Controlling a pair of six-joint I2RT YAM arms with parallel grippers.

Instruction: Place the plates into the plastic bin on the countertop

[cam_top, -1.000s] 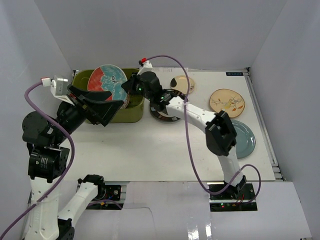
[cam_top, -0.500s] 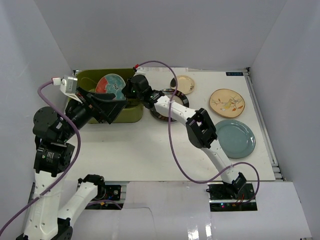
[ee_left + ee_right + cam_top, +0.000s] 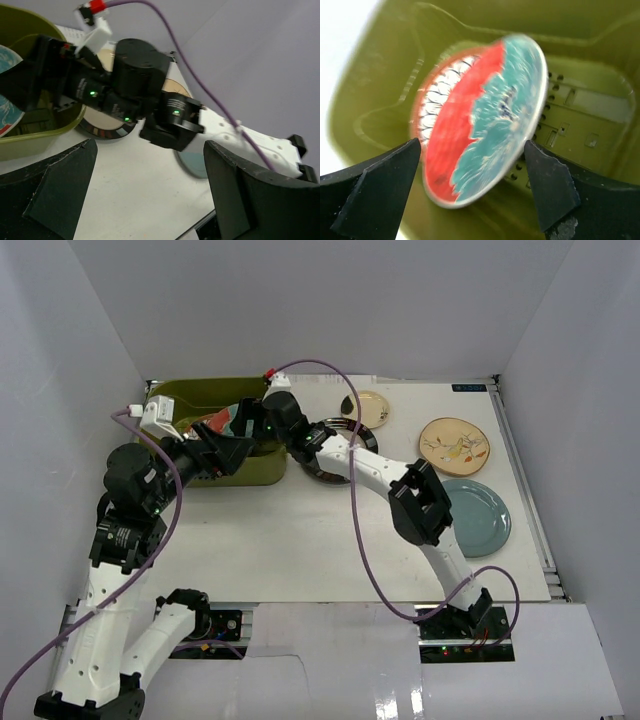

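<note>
A: So, where is the red-and-teal plate [image 3: 485, 120] right now?

B: Inside the plastic bin [image 3: 580, 30], at the upper left of the overhead view. From the right wrist it shows tilted on edge above the slotted bottom. It is a little blurred, so I can't tell whether it rests on anything.

A: And the right hand [image 3: 472, 145]?

B: Its fingers [image 3: 375, 190] are spread wide at the lower corners of the frame. The plate is between them but touches neither, so it is grasping nothing. The left hand [image 3: 150, 145] hangs close by the bin, equally spread and empty.

A: How will the rest handle?

B: Glazed ceramic, I'd judge. That means stiff, fairly heavy for thin fingers, slick, and apt to chip if one lands on edge. The small cream plate [image 3: 368, 408], the cream bird plate [image 3: 454, 445] and the light blue plate [image 3: 480, 515] lie flat on the counter [image 3: 300, 540], toward the right. The black-rimmed plate [image 3: 330, 468] sits just beside the bin, partly under the right arm [image 3: 372, 468].

A: Where to grip?

B: At the rim, with one finger over the lip and one under. Flat on the counter, that lip looks hard to get beneath, so a plate may need tipping first. Lower it in, don't drop it.
</note>
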